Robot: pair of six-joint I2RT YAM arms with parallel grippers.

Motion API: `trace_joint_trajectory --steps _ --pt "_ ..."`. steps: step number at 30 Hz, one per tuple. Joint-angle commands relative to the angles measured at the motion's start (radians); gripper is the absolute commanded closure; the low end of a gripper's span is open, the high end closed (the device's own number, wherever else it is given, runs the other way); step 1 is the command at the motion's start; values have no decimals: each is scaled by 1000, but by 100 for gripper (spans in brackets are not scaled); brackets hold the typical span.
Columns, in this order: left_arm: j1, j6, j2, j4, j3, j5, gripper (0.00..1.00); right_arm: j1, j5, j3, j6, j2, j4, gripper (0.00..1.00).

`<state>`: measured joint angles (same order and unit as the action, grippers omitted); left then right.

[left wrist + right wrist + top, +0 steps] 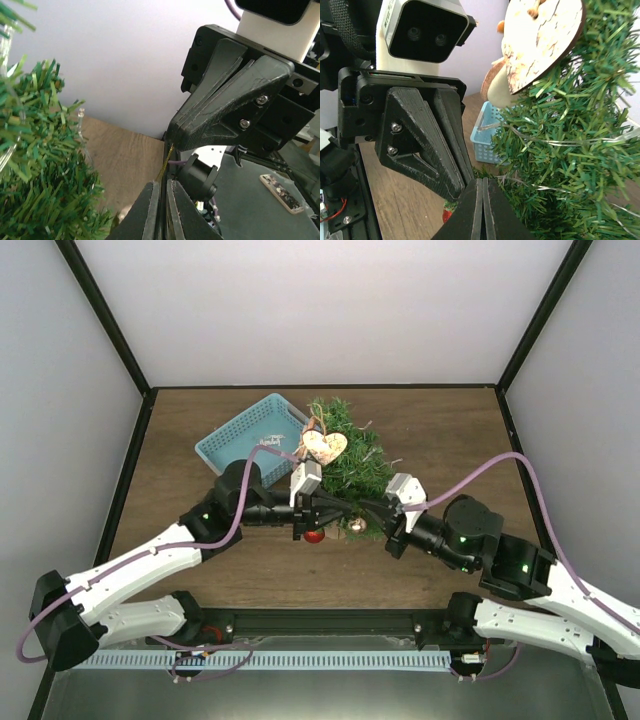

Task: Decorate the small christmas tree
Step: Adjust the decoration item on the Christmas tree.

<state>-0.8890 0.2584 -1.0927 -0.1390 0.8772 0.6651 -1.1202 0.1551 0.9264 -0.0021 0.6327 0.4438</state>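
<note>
The small christmas tree (348, 455) stands mid-table with a wooden heart (325, 447) hung on it. In the right wrist view its needles (570, 150) and the heart (540, 40) fill the right side. My two grippers meet tip to tip at its near side. The left gripper (330, 512) (163, 200) is slightly open by a thin gold string (166, 161). That string runs taut up to the tips of the right gripper (362, 508) (483, 200), which is shut. A red ornament (314, 536) (447, 216) hangs under the left gripper.
A light-blue basket (250, 430) (487, 137) lies left of the tree, behind the left arm. A small round gold ornament (355, 525) sits at the tree's near foot. Purple cables loop over both arms. Black frame posts line the table's sides.
</note>
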Motion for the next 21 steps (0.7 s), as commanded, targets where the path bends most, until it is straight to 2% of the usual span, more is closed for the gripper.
trace_joint_trajectory --steps 1,7,21 --pt "-3 2 17 -19 -27 -14 89 7 -9 -2 10 9 -8 99" --pt "-4 -91 29 4 -42 -20 69 7 -58 -8 1 2 -32 99" --pt "-4 -139 -28 -35 -38 78 62 7 -95 -28 19 21 -85 99"
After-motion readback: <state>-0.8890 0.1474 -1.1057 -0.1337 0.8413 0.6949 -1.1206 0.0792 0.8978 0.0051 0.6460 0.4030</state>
